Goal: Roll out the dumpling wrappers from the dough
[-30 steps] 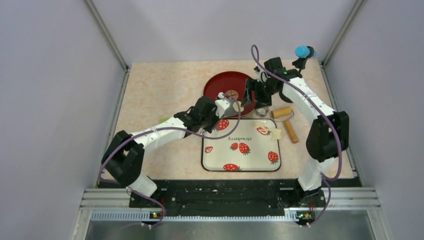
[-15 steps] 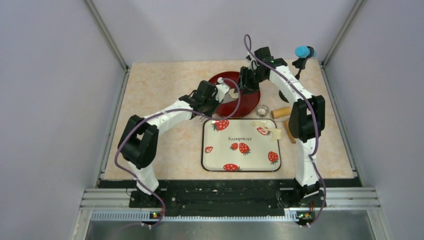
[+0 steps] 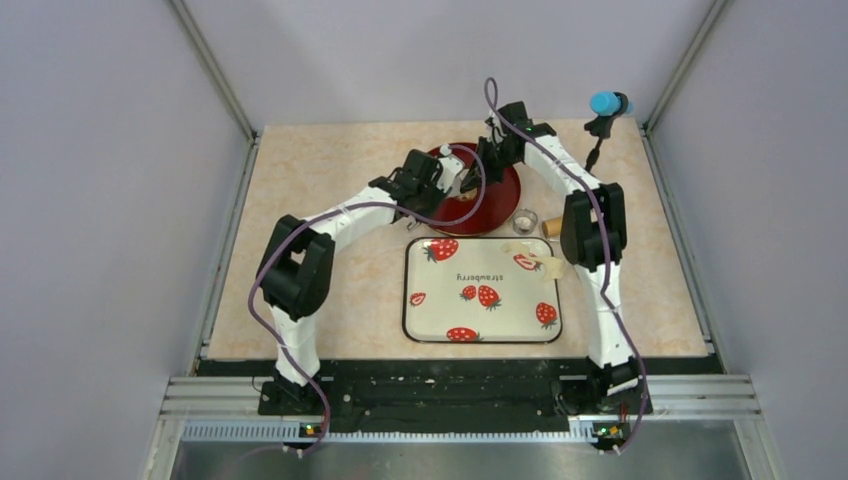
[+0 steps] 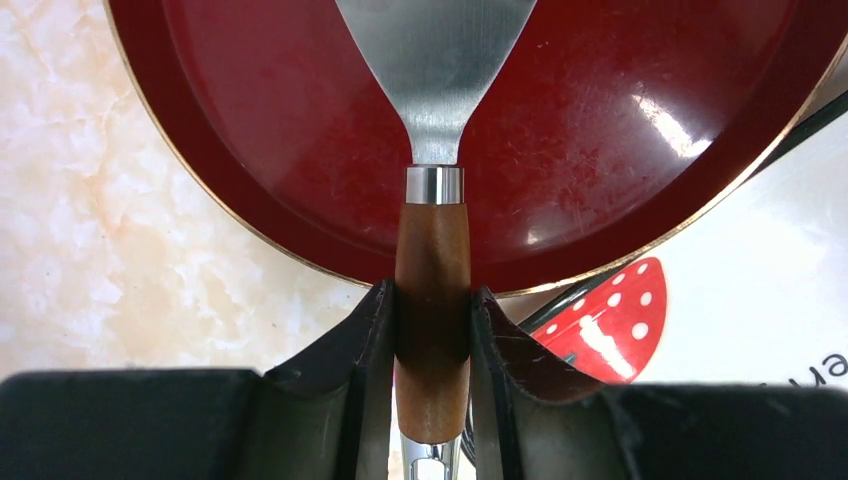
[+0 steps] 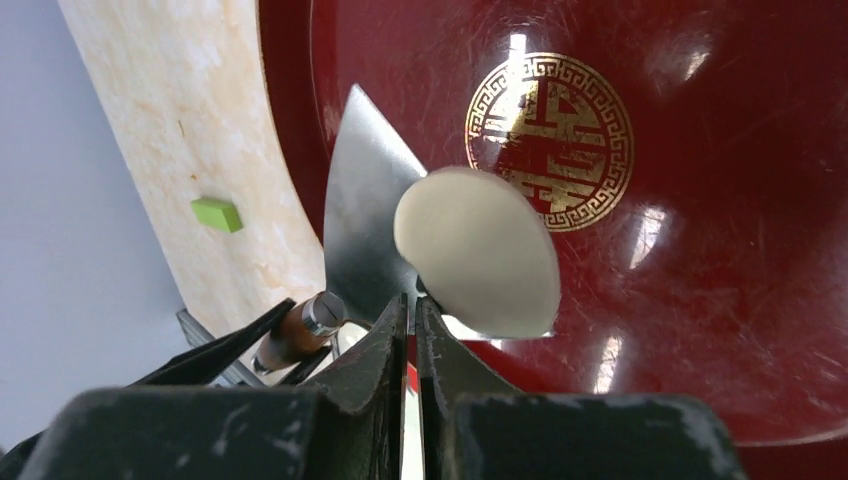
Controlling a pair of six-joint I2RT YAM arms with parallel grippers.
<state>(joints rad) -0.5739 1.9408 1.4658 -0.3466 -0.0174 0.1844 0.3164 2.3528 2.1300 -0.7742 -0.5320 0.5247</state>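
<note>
Red plate [image 3: 497, 207] at the far middle of the table [image 3: 330, 180]; gold emblem at its centre; nothing lies directly on its lacquer; a spatula [image 4: 440, 60] is held above it with a dumpling wrapper [image 5: 475, 250] resting on the blade. Strawberry tray [image 3: 510, 320] nearer the arm bases, just beside the plate; scraps of dough [image 3: 549, 265] at its far right corner, otherwise only the printed strawberries.

Left gripper [image 4: 432, 295] clamped on the spatula's brown wooden handle, fingers on both sides; blade points out over the plate. Right gripper [image 5: 411, 305] has its fingers drawn nearly together, only a slit between them, nipping the wrapper's near rim; both grippers meet over the plate in the top view.

Surroundings: small metal ring [image 3: 525, 219] on the table between plate and tray, to the right; wooden roller [image 3: 551, 227] beside it, mostly hidden behind the right arm; blue-tipped stand [image 3: 605, 102] at the far right corner; small green block [image 5: 216, 213] on the table left of the plate. The arms and purple cables cover much of the plate from above.

Wrapper: pale cream, round, smooth, thin, edges clean; it overlaps the blade's wide end and overhangs toward the emblem.
</note>
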